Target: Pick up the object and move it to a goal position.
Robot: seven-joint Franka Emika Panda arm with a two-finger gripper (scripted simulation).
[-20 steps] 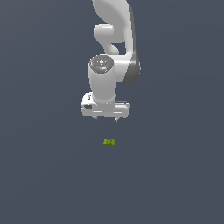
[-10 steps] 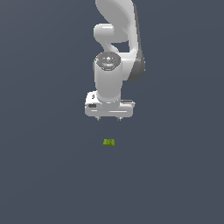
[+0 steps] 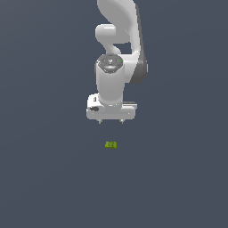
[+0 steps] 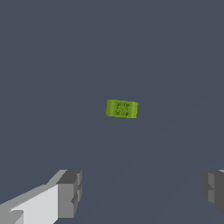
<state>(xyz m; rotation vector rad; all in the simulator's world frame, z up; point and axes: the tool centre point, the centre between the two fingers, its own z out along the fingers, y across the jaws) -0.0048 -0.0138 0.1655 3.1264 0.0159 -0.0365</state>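
Lowered since the earlier frame, the gripper (image 3: 111, 121) is held wide open and empty above the yellow-green block (image 3: 111, 144), so further descent is called for before grasping.

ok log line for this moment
phase: approach | gripper: open, above block, no contact | block: on the surface, not held | jaws: spread wide in wrist view | goal: not visible

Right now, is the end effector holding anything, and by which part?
Nothing. The end effector is open and empty, and the block lies apart from it, untouched.
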